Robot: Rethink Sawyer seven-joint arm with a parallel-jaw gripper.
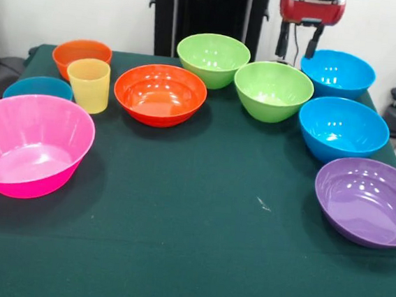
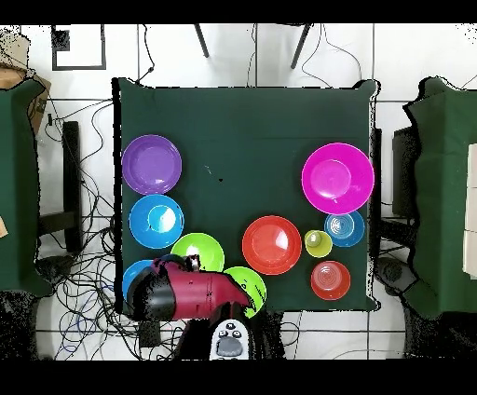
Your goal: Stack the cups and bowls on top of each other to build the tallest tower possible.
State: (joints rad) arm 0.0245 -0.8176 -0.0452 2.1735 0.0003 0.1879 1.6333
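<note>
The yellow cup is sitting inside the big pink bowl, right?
Not quite. The yellow cup is standing on the green table, not inside the big pink bowl. The front view shows it upright behind the pink bowl, beside the big orange bowl. The pink bowl is empty.

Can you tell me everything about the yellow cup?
The yellow cup is see-through pale plastic, taller than wide, with faint rings around it. It stands upright and open at the top, with nothing visible inside, on the green table. A small orange bowl sits just behind it, a big orange bowl beside it. Whether they touch is unclear.
</note>
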